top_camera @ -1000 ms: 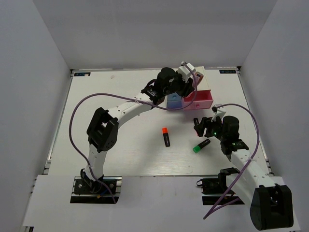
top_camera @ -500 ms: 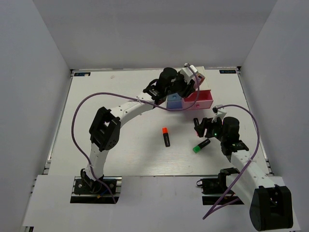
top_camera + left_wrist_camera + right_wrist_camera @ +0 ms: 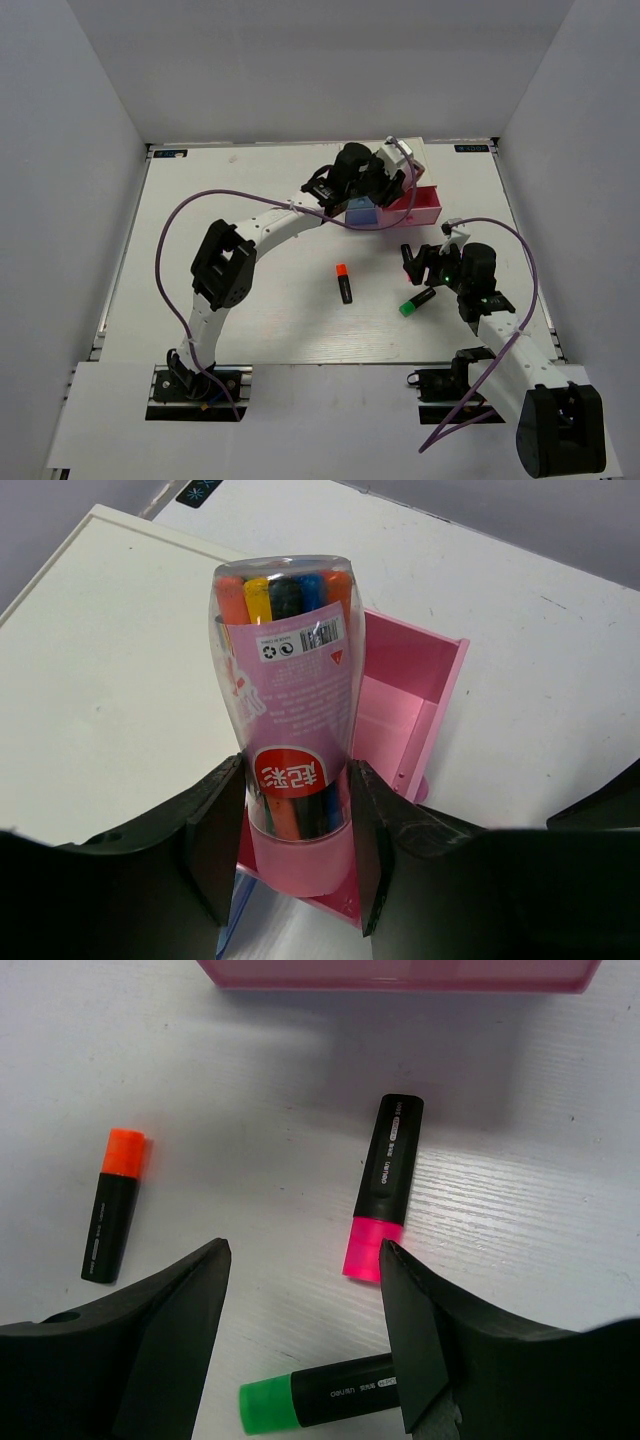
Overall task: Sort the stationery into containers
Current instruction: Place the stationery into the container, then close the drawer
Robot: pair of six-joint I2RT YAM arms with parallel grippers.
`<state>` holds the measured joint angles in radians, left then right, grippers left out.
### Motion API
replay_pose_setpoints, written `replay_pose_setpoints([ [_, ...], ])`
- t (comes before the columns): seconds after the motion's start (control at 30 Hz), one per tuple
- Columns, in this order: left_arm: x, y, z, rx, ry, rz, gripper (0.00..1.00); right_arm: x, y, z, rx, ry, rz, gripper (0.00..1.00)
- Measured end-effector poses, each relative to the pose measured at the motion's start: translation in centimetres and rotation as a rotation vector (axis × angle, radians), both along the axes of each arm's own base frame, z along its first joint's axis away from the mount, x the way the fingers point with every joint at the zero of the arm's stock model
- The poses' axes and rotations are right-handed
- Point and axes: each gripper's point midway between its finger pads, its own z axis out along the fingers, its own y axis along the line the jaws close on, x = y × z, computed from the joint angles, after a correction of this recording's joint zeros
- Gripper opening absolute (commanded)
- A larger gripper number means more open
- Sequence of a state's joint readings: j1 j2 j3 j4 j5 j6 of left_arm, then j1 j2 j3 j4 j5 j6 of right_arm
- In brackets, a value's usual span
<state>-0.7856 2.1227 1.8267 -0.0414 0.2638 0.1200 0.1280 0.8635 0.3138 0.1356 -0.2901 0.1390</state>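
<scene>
**Tube poised over pink drawer; right arm near pink highlighter**

Left fingers (image 3: pixel 215 850) are clamped on the lower part of a clear tube of pens (image 3: pixel 290 710), one pad on each side. The tube stands roughly upright with its pink base down, directly above the open pink drawer (image 3: pixel 410 680). Holding it low and upright probably lets the base go in first. The drawer looks shallow, so the tube may need laying flat to fit.

In the top view, that drawer juts out from the white box (image 3: pixel 415 160) at the far side of the bench (image 3: pixel 250 320), with a blue drawer (image 3: pixel 359 211) beside it.

Right fingers (image 3: pixel 180 1330) are spread wide and grip nothing. They hover near the pink highlighter (image 3: pixel 385 1190), which lies flat on the bench just short of the pink drawer's front. Its body lies ahead of the fingertips, in line with the right-hand one, so a straight descent would not straddle it.

The orange highlighter (image 3: pixel 115 1205) lies well apart to one side and the green highlighter (image 3: pixel 330 1395) is nearer the wrist. Both are loose on the bench and unsorted.
</scene>
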Motion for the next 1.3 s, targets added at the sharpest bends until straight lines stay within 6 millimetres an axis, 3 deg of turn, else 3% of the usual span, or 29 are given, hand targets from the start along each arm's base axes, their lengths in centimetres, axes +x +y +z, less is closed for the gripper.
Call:
replay_pose_setpoints([
  [0.33, -0.5, -0.4, 0.0, 0.000, 0.001, -0.016, 0.60, 0.0, -0.1, 0.0, 0.006, 0.004, -0.007, 0.67],
  [0.7, -0.4, -0.9, 1.6, -0.031, -0.031, -0.022, 0.64, 0.0, -0.1, 0.0, 0.006, 0.004, -0.008, 0.67],
  [0.8, -0.5, -1.2, 1.9, -0.045, -0.034, -0.022, 0.60, 0.0, -0.1, 0.0, 0.006, 0.002, -0.007, 0.56],
  [0.83, -0.4, -1.2, 2.1, -0.055, -0.034, -0.019, 0.50, 0.1, -0.1, 0.0, 0.003, -0.001, -0.006, 0.50],
  [0.87, -0.4, -1.2, 2.4, -0.066, -0.030, -0.011, 0.43, 0.1, -0.1, 0.1, 0.001, -0.006, -0.005, 0.35],
  [0.9, -0.3, -1.2, 2.6, -0.080, -0.025, 0.001, 0.35, 0.3, -0.2, 0.2, -0.006, -0.017, -0.001, 0.27],
  [0.93, -0.2, -1.1, 3.0, -0.095, -0.020, 0.015, 0.20, 0.5, -0.1, 0.2, -0.007, -0.025, 0.004, 0.20],
  [1.03, -0.6, 0.1, 3.9, -0.130, 0.007, 0.074, 0.12, 0.8, 0.0, -0.1, -0.034, -0.042, 0.042, 0.03],
  [1.1, -1.4, 1.7, 4.7, -0.158, 0.044, 0.128, 0.28, 1.3, 0.2, -0.5, -0.064, -0.046, 0.080, 0.00],
  [1.17, -2.9, 4.3, 5.3, -0.175, 0.082, 0.185, 0.56, 2.0, 0.3, -0.7, -0.100, -0.050, 0.118, 0.00],
  [1.3, -6.5, 10.3, 6.7, -0.266, 0.166, 0.331, 0.75, 5.6, 0.4, -0.5, -0.189, -0.063, 0.184, 0.00],
])
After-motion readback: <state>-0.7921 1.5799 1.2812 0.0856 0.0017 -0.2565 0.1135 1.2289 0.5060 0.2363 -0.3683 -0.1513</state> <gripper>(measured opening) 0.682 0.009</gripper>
